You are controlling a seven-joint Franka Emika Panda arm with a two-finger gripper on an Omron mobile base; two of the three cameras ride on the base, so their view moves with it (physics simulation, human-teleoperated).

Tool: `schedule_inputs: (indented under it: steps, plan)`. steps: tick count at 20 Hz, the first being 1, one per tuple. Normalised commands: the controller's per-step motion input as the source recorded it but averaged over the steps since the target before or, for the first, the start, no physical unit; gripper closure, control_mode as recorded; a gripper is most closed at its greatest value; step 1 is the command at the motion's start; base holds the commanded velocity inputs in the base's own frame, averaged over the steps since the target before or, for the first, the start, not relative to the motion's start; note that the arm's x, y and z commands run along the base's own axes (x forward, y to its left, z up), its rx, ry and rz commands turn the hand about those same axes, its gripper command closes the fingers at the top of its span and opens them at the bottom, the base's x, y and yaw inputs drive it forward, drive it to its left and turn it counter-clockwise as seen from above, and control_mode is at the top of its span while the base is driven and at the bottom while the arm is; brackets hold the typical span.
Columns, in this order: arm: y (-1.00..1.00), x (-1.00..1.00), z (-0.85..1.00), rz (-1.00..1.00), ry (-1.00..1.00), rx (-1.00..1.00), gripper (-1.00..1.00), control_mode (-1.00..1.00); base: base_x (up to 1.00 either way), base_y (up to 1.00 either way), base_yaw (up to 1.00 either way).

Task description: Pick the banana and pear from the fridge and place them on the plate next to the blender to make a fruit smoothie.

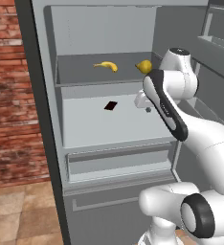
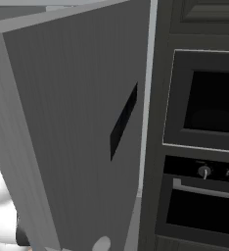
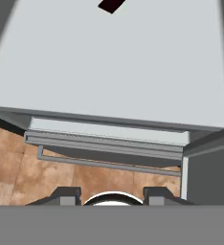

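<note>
The fridge (image 1: 109, 124) stands open in front of me. On its upper shelf lie the slim yellow banana (image 1: 106, 65) and, to its right, the plump yellow pear (image 1: 143, 66). My arm reaches in at the middle shelf (image 1: 99, 122), below the pear, with the hand mostly hidden behind the forearm. In the hand view my gripper (image 3: 113, 195) looks down over that pale shelf (image 3: 109, 62) and the drawer fronts, fingertips (image 3: 68, 194) apart with nothing between them. The plate and the blender are out of view.
A small dark flat object (image 1: 111, 105) lies on the middle shelf (image 3: 111, 5). Drawers (image 1: 118, 165) sit below it. The fridge door's grey outer face (image 2: 77, 122) stands close on the right, with a dark built-in oven (image 2: 204, 147) beyond. Brick wall (image 1: 8, 95) at left.
</note>
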Motion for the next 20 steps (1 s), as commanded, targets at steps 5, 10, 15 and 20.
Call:
schedule_inputs:
  steps: [5, 10, 15, 20]
  plan:
    - [0.08, -0.08, -0.02, 0.00, -0.04, 0.00, -1.00, -1.00, 0.00, 0.00, 0.00]
    - [0.25, -0.45, 0.76, -0.08, -0.49, 0.00, -1.00, -1.00, 0.00, 0.00, 0.00]
    - [0.39, -0.08, 0.85, -0.01, -0.34, -0.04, -1.00, -1.00, 0.00, 0.00, 0.00]
    - [0.52, 0.51, 0.16, -0.03, -0.02, -0.01, -1.00, -1.00, 0.00, 0.00, 0.00]
